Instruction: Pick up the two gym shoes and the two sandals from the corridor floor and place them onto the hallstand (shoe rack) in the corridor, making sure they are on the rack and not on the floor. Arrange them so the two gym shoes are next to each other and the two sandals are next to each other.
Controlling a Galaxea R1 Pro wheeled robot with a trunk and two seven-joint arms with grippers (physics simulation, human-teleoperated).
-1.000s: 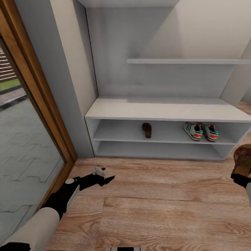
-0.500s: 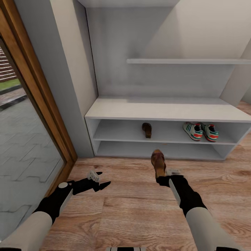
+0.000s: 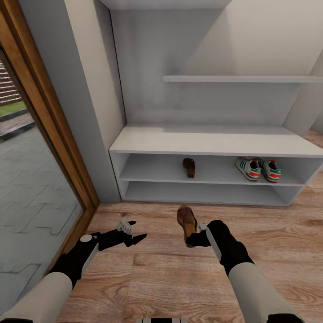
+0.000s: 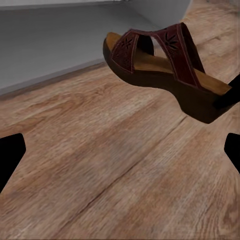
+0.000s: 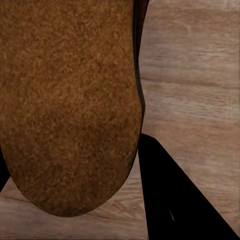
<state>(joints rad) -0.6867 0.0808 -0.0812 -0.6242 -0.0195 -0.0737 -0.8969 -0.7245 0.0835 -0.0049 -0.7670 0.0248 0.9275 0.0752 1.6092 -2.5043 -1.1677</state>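
Swinging leftward since a moment ago, the right pincer (image 3: 194,237) grips the second sandal (image 3: 186,220) by its heel above the corridor floor (image 3: 179,278), the left pincer (image 3: 134,235) hangs released, and the sandal should go level beside the shelved sandal (image 3: 189,167) on the hallstand (image 3: 215,141).

White forearms (image 3: 251,287), black wrists, black jaws with pale fittings.

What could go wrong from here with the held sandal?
1. The right gripper pinches the sandal only at its heel end, so it might tip or slip out.
2. The upper shelf opening of the hallstand looks low; the toe may catch its edge.
3. It may land apart from the other sandal.
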